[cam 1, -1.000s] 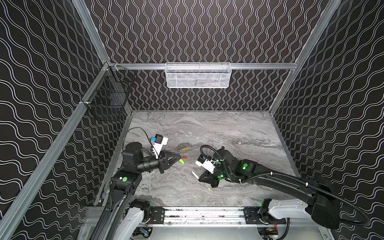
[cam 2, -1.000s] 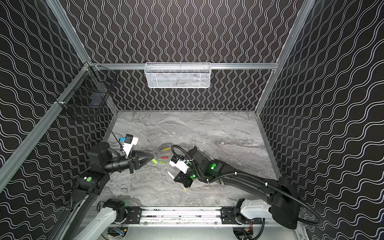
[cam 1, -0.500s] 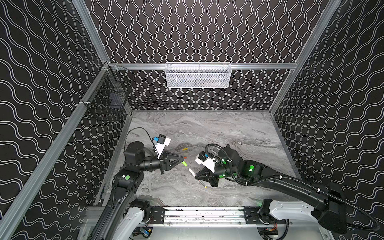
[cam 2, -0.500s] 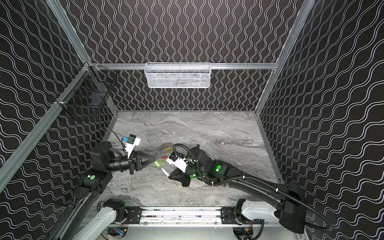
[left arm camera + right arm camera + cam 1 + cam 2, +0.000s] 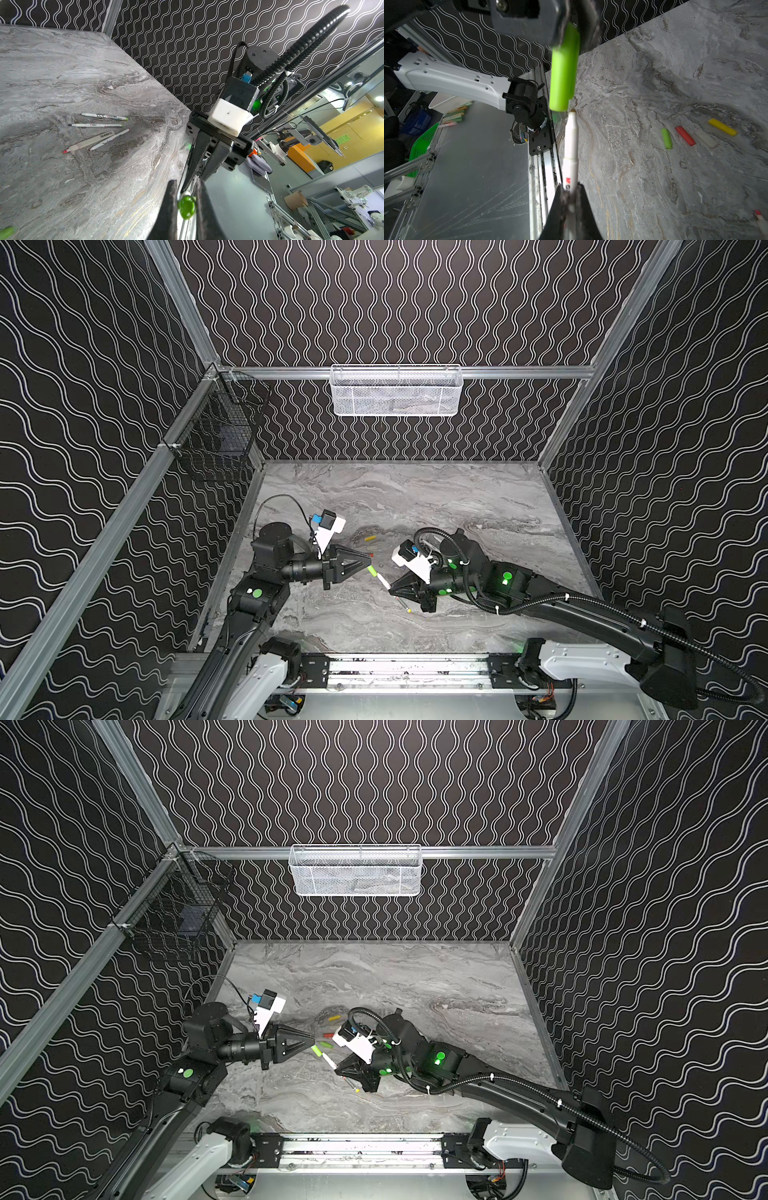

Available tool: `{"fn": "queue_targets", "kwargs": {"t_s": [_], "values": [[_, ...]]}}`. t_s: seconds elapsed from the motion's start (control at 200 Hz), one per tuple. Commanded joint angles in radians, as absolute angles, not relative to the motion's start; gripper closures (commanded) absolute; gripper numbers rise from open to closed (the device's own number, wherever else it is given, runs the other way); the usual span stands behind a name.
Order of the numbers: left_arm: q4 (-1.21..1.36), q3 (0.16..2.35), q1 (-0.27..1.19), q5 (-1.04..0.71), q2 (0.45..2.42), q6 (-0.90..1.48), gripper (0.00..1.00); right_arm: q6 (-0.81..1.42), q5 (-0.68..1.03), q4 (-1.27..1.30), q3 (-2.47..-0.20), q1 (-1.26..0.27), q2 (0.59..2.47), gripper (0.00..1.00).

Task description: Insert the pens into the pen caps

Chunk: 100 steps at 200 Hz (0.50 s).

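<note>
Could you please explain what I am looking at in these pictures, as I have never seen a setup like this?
This is a two-armed robot in a booth with a grey marbled tabletop. Two pictures look down from above, almost identically. The other two come from a camera on each arm's wrist.

The left gripper is shut on a short bright green plastic cap. The right gripper is shut on a slim white pen. The pen's tip is just short of that cap's open end and not yet inside.

On the tabletop lie four more pens, seen in the left wrist view. The right wrist view shows four loose caps: a second green cap, a red cap, a pale grey cap and a yellow cap.
</note>
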State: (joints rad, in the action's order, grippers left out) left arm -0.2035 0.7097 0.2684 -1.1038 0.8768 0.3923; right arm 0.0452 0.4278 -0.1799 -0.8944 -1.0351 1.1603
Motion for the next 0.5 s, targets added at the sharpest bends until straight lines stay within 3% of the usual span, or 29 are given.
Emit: {"fn": "queue_targets", "kwargs": {"t_s": [0.0,0.496], "values": [[-0.188,0.713,0.276,-1.105,0.880,0.387,1.00,0.046,0.423,-0.131,-0.908,-1.038,1.161,1.00],[-0.279,0.744,0.285,-1.014,0.838,0.328,1.00,0.050,0.426,-0.137,-0.906,-1.050,1.176,1.00]]}}
